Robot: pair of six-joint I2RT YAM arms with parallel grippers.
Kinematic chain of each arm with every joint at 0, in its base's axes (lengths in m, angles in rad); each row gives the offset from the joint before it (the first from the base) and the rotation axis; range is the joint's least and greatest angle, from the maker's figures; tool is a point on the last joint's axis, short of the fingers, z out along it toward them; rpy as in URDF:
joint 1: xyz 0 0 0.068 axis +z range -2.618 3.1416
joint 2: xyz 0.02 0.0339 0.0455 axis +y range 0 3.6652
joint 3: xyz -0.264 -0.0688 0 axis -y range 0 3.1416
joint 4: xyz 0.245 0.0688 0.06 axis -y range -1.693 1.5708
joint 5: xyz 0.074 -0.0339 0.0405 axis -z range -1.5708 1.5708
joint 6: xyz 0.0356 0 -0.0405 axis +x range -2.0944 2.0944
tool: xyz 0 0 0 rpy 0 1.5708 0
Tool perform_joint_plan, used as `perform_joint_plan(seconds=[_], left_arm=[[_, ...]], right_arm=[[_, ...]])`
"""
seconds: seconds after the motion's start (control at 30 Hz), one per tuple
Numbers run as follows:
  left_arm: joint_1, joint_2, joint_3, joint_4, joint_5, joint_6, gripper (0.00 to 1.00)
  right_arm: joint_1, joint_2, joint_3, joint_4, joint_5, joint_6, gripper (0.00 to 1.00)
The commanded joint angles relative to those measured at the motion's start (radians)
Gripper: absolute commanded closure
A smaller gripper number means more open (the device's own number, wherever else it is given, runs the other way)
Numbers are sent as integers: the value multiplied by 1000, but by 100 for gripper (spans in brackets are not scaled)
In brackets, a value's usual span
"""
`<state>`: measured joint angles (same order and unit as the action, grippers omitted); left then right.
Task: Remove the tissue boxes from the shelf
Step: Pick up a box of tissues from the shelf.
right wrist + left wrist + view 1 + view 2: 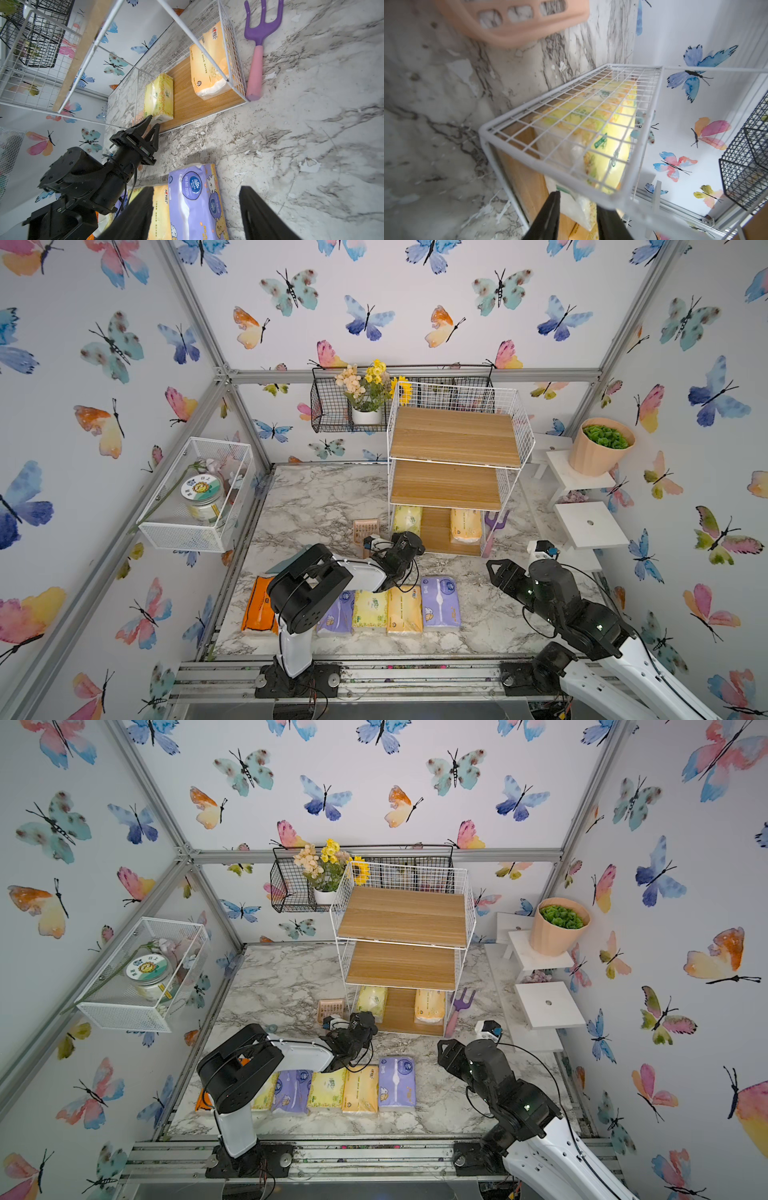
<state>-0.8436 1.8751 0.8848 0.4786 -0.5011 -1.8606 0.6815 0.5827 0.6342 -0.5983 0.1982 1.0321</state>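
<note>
Shelf's bottom board: a yellow-green pack (160,95) and a light orange pack (207,68) lie apart on the lowest tier of the shelf (453,435).
At the yellow-green pack: the left gripper (154,122) sits at its near end, fingers (548,216) either side. I can't tell whether they pinch it.
In front of the shelf: a row of six packs (359,1090) lies side by side on the marble table (316,497).
Over the row's end: the right gripper (197,188) hangs above the purple pack (195,199), jaws wide apart, holding nothing.
By the shelf's wire side: a purple rake (257,62) lies just beside it.
</note>
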Motion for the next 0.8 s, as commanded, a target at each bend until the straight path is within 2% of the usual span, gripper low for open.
perform_joint_plan(seconds=[0.0, 0.3, 0.43, 0.57, 0.77], left_arm=[[1, 34, 14, 33, -7, -18, 71], [8, 64, 13, 92, 3, -19, 88], [9, 63, 11, 118, 12, -1, 100], [8, 44, 11, 136, 24, 55, 100], [-8, -17, -35, 158, 33, 50, 100]], right_arm=[[1, 22, 37, -4, 20, 9, 30], [2, 63, 50, 21, -9, 0, 30], [1, 57, 50, 20, -13, 3, 30], [2, 64, 23, 27, -48, 81, 31], [3, 59, -89, 182, -127, 214, 31]])
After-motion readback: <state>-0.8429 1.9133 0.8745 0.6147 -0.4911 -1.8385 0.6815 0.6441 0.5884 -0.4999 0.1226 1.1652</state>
